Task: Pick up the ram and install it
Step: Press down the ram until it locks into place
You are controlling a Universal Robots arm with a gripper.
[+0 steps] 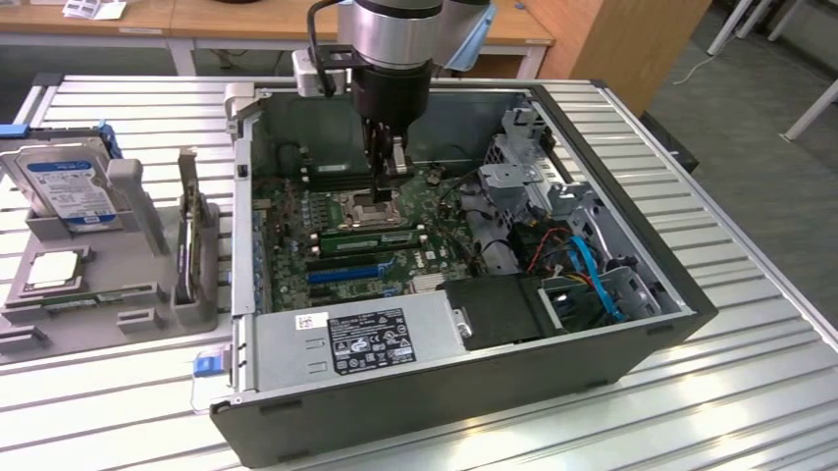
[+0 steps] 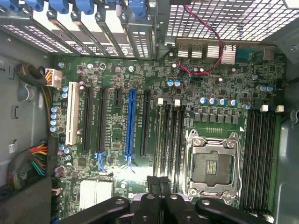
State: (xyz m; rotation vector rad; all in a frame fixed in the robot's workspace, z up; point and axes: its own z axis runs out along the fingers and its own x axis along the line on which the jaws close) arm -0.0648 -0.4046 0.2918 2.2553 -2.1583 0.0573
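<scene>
The ram [image 1: 373,238] is a long, narrow green board with a row of small dark chips along its face. In the exterior view it sits lengthwise in the bank of memory slots [image 1: 343,255] on the motherboard [image 1: 294,211], inside the open computer case [image 1: 629,339], just beside the CPU socket [image 1: 371,207]. The gripper [image 1: 383,188] hangs inside the case over the socket area, apart from the ram. In the wrist view its 2 fingers [image 2: 154,186] are pressed together with nothing seen between them, above the slots.
</scene>
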